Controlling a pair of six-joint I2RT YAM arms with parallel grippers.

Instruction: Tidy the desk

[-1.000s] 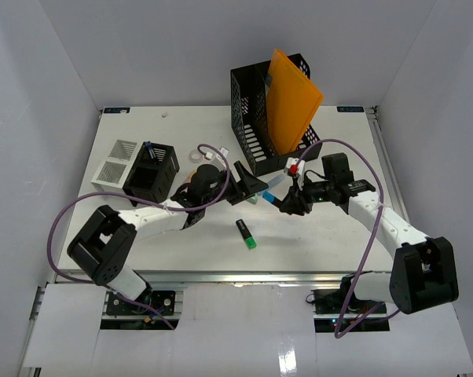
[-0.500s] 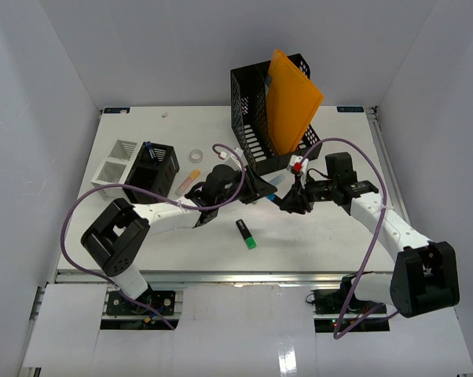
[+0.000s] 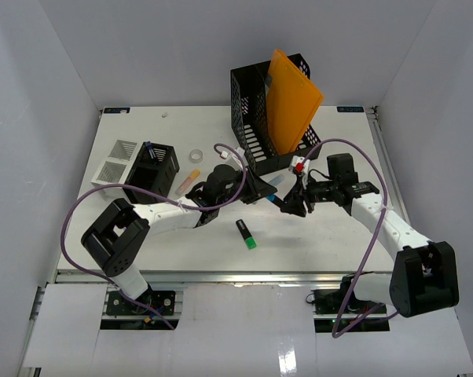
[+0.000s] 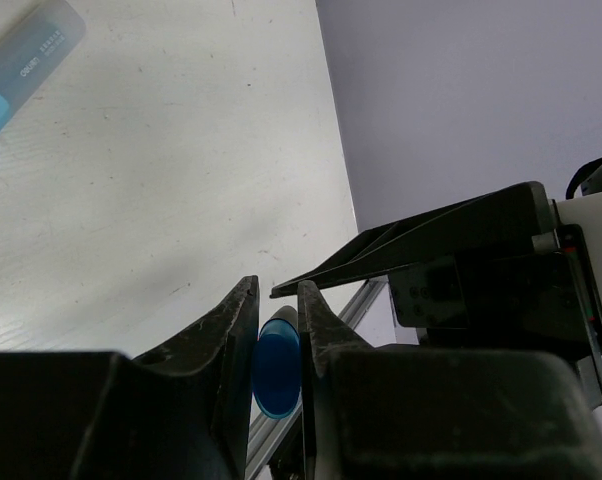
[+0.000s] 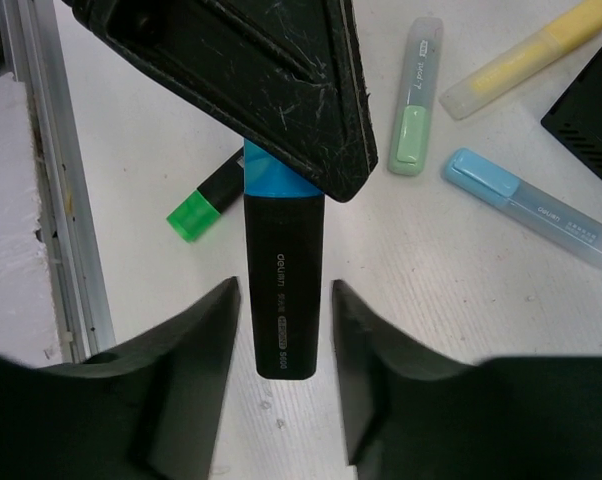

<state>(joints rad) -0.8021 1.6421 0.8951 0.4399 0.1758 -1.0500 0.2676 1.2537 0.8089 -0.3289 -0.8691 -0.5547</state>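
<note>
The desk is a white tabletop. My left gripper is shut on the blue cap end of a black highlighter and holds it above the middle of the desk. In the left wrist view the blue cap sits clamped between the fingers of the left gripper. My right gripper is open. In the right wrist view its fingers stand on either side of the highlighter's black body, apart from it.
A green-capped highlighter lies on the desk near the front. Light green, yellow and light blue highlighters lie beyond. A black mesh file holder with an orange folder, a black box and a white organizer stand behind.
</note>
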